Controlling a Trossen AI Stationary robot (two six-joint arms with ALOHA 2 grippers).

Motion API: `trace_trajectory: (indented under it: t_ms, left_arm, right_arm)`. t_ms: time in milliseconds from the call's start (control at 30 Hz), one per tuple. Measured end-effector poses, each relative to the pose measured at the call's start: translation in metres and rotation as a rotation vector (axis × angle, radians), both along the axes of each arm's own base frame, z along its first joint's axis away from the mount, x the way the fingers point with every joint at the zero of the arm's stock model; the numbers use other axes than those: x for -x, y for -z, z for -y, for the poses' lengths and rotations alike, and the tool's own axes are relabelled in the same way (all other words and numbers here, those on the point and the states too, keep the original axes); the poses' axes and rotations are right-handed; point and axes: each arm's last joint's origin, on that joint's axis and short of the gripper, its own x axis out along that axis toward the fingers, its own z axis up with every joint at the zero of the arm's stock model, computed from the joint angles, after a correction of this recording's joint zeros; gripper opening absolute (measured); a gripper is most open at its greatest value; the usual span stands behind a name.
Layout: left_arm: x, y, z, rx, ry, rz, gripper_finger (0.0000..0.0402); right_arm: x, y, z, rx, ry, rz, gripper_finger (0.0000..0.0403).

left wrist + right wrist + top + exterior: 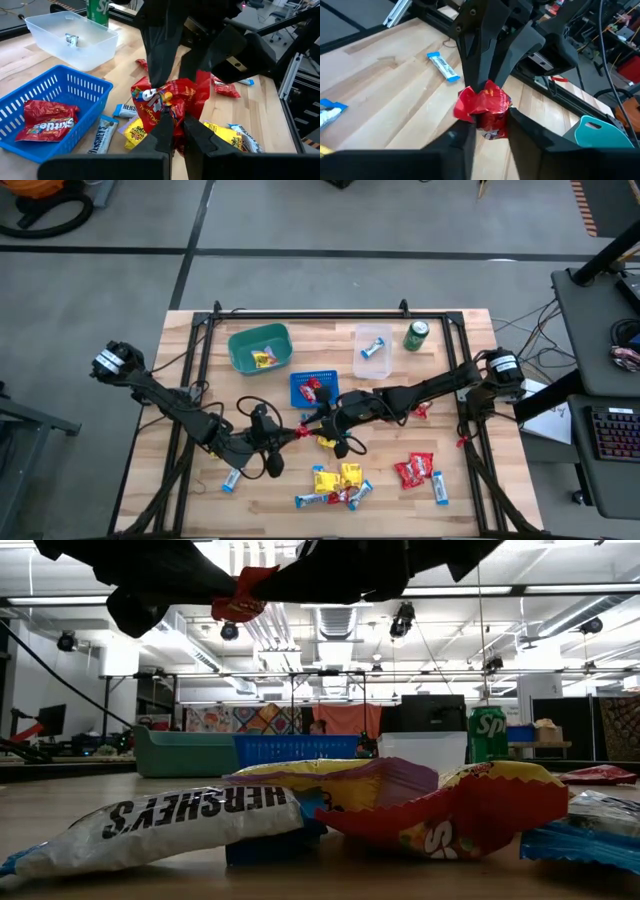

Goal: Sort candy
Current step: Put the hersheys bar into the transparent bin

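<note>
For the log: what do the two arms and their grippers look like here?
Both arms are matte black, slim and jointed, each with a white-labelled cylindrical joint near its base. Black cables loop along the links. The left gripper and right gripper each carry two flat, tapered black fingers. No other markings can be made out.

We see a glossy, crinkled red foil wrapper (167,102) pinched between the matt black plastic fingers of the left gripper (176,131) and the right gripper (487,127). Below them lies pale wood planking, the table (385,500), smooth with a dull sheen. Just beside the grippers sits a blue plastic mesh basket (75,87); beyond it are a frosted, translucent plastic tub (92,47) and a shiny green metal can (416,335).
</note>
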Motion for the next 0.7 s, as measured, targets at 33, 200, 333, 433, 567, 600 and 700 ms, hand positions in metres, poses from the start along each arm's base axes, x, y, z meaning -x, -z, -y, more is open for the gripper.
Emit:
trace_trajectory:
  t_ms: [33, 200, 333, 433, 567, 600, 700]
  left_arm:
    - [0.000, 0.000, 0.000, -0.001, 0.000, -0.001, 0.0006]
    - [0.000, 0.000, 0.000, -0.001, 0.001, -0.003, 0.0026]
    - [0.000, 0.001, -0.001, -0.010, 0.000, -0.016, 0.0042]
    - [0.001, 0.002, -0.001, -0.017, -0.001, -0.027, 0.0054]
    - [0.003, 0.002, -0.003, -0.031, -0.003, -0.046, 0.0068]
    - [0.003, 0.002, -0.003, -0.033, -0.004, -0.050, 0.0072]
    - [0.006, 0.000, -0.005, -0.044, -0.005, -0.066, 0.0083]
  right_arm:
    - [0.000, -0.001, 0.000, 0.005, -0.001, -0.005, 0.0064]
    - [-0.001, -0.002, 0.000, 0.017, -0.003, -0.013, 0.0014]
    - [-0.001, -0.001, 0.000, 0.003, 0.002, -0.018, 0.0009]
    - [0.000, -0.002, 0.000, -0.003, 0.007, -0.026, 0.0009]
    - [0.003, -0.005, 0.004, -0.039, 0.028, -0.053, 0.0008]
    - [0.004, -0.006, 0.006, -0.046, 0.035, -0.062, 0.0008]
    - [0.004, -0.008, 0.011, -0.062, 0.067, -0.071, 0.0008]
